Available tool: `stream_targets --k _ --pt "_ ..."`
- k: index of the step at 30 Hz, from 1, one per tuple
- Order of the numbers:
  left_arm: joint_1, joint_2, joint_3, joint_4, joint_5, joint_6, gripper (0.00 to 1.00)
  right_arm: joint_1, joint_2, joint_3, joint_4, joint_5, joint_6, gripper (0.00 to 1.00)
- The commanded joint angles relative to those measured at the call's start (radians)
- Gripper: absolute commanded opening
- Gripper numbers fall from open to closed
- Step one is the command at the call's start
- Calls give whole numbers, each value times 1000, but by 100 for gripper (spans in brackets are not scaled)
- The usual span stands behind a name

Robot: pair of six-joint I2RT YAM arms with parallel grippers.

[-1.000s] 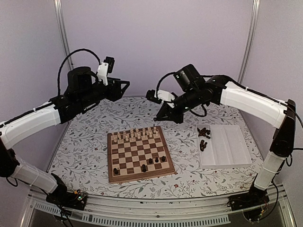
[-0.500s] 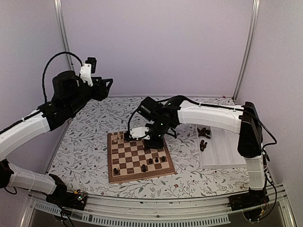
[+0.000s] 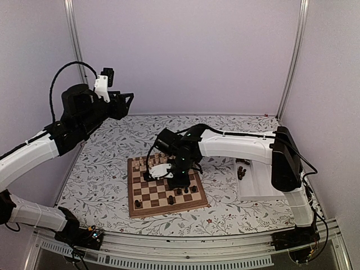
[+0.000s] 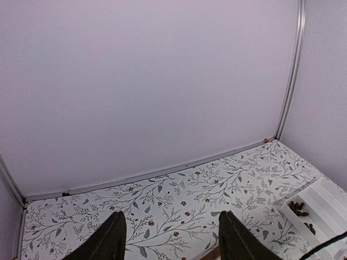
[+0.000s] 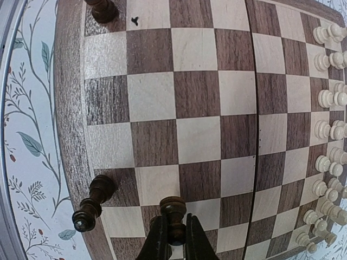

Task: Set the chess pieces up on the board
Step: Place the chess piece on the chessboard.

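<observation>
The right gripper [image 5: 174,223] hangs low over the board [image 3: 160,194], which lies mid-table. Its two fingers [image 5: 158,238] are closed on the head of a dark chess piece [image 5: 172,208]. The piece is upright. Whether its foot touches the square below cannot be told.

In the wrist view, a second dark piece [image 5: 93,203] stands just left of the gripper, on the row next to the board's border. Well ahead of the gripper on that same row is a third dark piece [image 5: 102,8], with a small black mark [image 5: 134,20] on the pale square beside it. Off to the gripper's right, pale pieces [image 5: 328,162] crowd two rows, too tightly packed to count.

From above, five free dark pieces [image 3: 186,190] stand on the rows nearer than the gripper. The right arm [image 3: 236,145] lies across the far rows, hiding some pale pieces.

Right of the gripper and well apart from it lies a white tray [image 3: 270,188], its far-left corner under the arm. A small heap of dark pieces [image 3: 242,163] sits inside.

The left gripper [image 3: 128,100] is raised high at the far left, well apart from the board. Its fingers [image 4: 111,241] are spread with nothing between them. Ahead of it lie the flowered tablecloth [image 4: 162,200] and the plain back wall [image 4: 152,81].
</observation>
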Motion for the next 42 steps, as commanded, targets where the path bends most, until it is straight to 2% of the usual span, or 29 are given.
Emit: stream_targets --k 1,31,36,42 --pt "9 -21 2 14 -5 10 59 10 23 31 -18 -8 -9 6" --pt "10 -21 2 13 9 12 60 27 69 53 -25 0 -7 12" --pt "10 -23 3 13 10 12 60 28 71 52 -24 6 -5 20" --pt "10 -21 4 13 13 12 60 31 68 53 -24 6 -5 23"
